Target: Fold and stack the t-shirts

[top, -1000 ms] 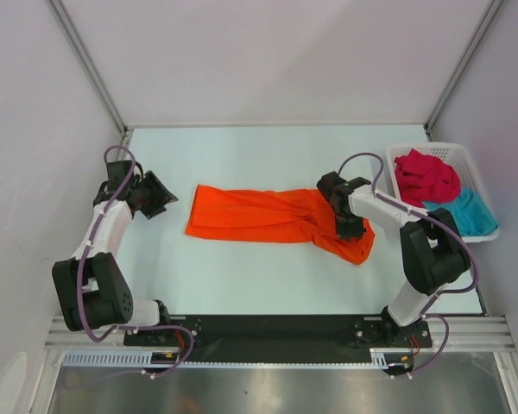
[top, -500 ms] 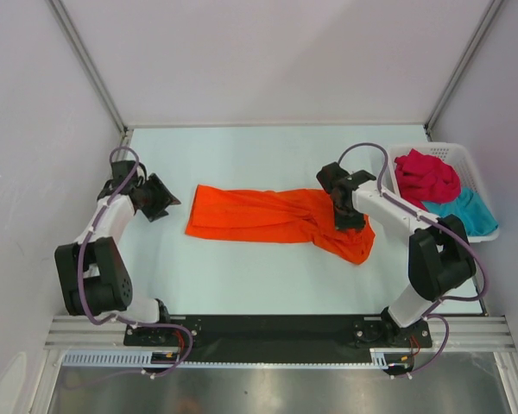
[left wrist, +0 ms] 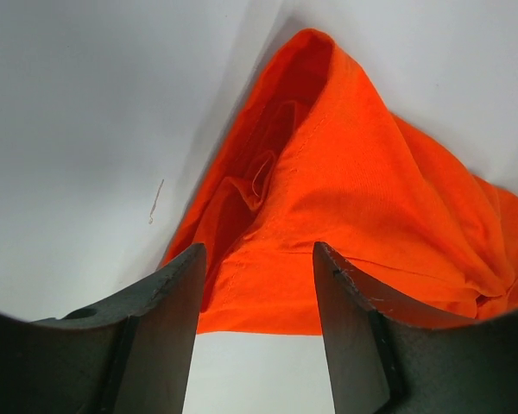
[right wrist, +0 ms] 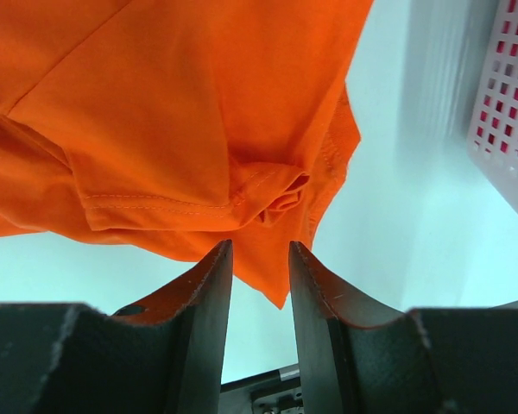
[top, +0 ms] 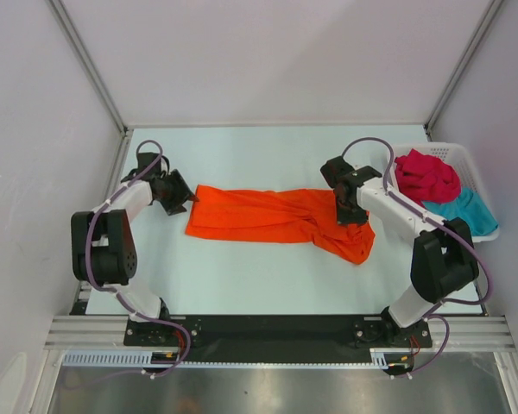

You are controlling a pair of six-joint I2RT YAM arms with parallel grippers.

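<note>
Left arm has swung inward, bringing the left tool beside the orange t-shirt; the right tool has edged slightly toward the far side.

From my screen, the orange t-shirt lies crumpled and stretched sideways across the middle of the table, its right end bunched. I see the left tool just beside the shirt's left edge, its jaws fairly wide and gripping nothing. The right tool hangs over the bunched right end with a narrow, empty gap, a rolled hem just past its tips. The crimson t-shirt and teal t-shirt sit in the white basket at the table's right edge.
</note>
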